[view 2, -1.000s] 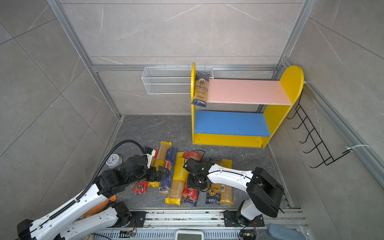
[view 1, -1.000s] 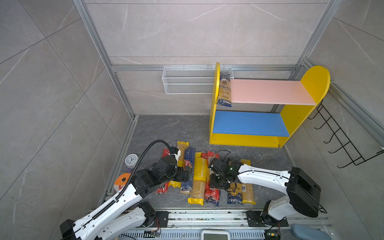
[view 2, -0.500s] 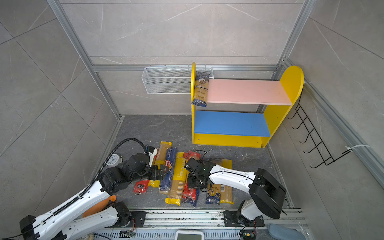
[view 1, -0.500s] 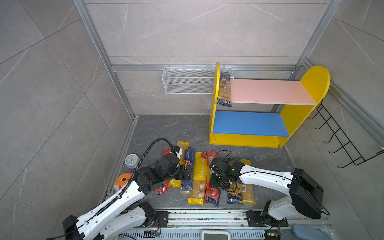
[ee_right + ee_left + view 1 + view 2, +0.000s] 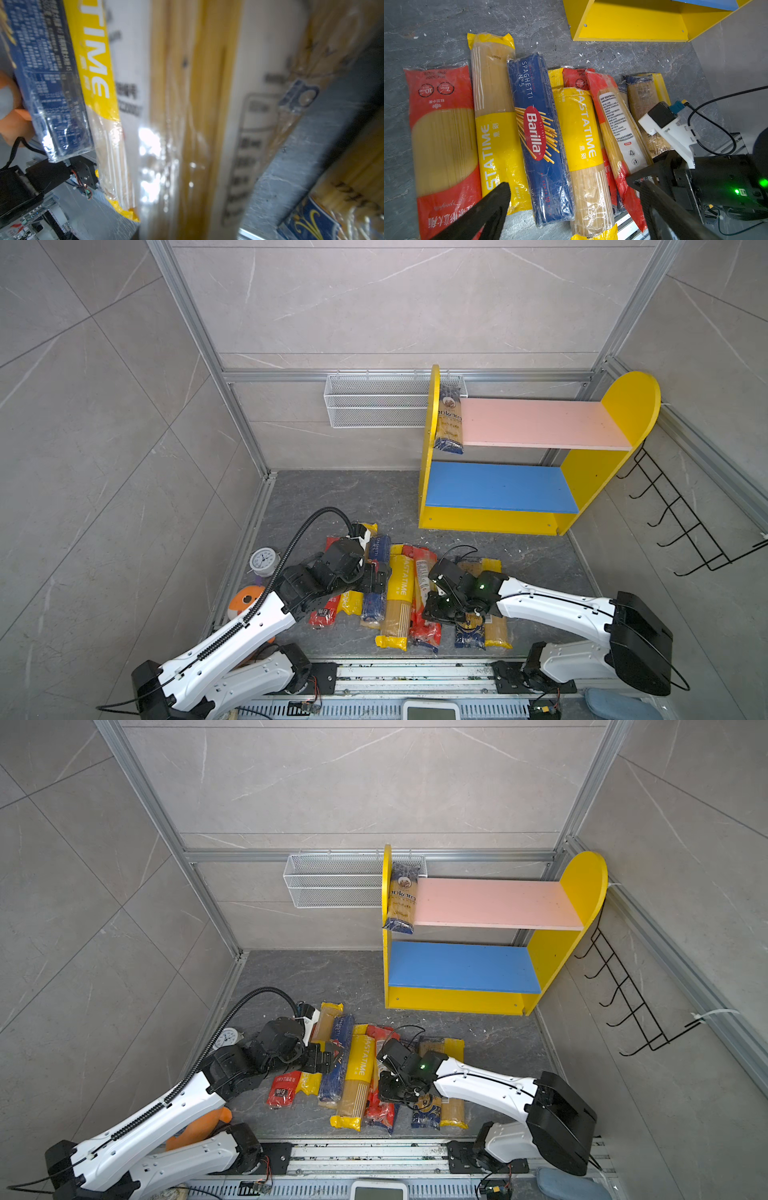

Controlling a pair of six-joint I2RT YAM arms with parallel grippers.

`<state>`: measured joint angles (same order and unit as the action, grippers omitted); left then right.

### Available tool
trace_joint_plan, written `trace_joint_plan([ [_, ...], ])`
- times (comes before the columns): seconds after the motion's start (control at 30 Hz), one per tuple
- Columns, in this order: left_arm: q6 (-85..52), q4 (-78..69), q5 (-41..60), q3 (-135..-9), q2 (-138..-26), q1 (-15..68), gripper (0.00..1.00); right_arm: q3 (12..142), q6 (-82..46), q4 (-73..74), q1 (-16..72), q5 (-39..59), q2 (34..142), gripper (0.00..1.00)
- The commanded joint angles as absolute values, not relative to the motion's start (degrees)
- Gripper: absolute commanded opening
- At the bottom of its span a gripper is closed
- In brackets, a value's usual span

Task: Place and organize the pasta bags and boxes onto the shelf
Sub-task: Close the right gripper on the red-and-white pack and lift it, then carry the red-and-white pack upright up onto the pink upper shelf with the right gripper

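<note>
Several pasta bags lie side by side on the grey floor, with a dark blue Barilla box [image 5: 537, 133] [image 5: 372, 605] among them. My left gripper [image 5: 575, 187] [image 5: 380, 577] hovers open over that box and a yellow Pastatime bag [image 5: 579, 128], its fingers spread wide. My right gripper [image 5: 434, 608] [image 5: 388, 1088] sits low on a red-ended bag [image 5: 616, 124] [image 5: 187, 104] with a white label. That bag fills the right wrist view and hides the fingers. One blue-ended bag [image 5: 449, 423] [image 5: 401, 898] leans at the left end of the shelf's [image 5: 498, 522] [image 5: 457, 1002] pink board.
A white wire basket [image 5: 374, 402] hangs on the back wall beside the shelf, and a black hook rack [image 5: 681, 522] is on the right wall. A small clock [image 5: 263, 561] and an orange toy [image 5: 245, 599] lie left of the pile. The metal rail [image 5: 415, 672] runs along the front.
My left gripper has risen a little, over the blue box. The right gripper has stayed on the red-ended bag and its jaws have narrowed.
</note>
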<state>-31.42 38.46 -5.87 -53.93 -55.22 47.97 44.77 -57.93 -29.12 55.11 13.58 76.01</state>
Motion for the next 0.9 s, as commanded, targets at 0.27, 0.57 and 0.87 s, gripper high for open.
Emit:
trace_joint_plan([
  [0.27, -29.79, 37.63, -6.24, -57.71, -56.75, 48.1, 1.0, 44.56, -59.22, -23.82, 55.37, 14.86, 63.03, 0.0],
  [0.57, -28.48, 37.53, -4.83, -61.87, -60.61, 48.11, 1.0, 49.3, -57.96, -33.55, 55.35, 11.38, 52.03, 0.0],
  [0.87, -27.03, 36.66, -3.61, -67.84, -66.39, 49.25, 1.0, 65.25, -51.94, -52.79, 55.36, 2.09, 46.47, 0.0],
])
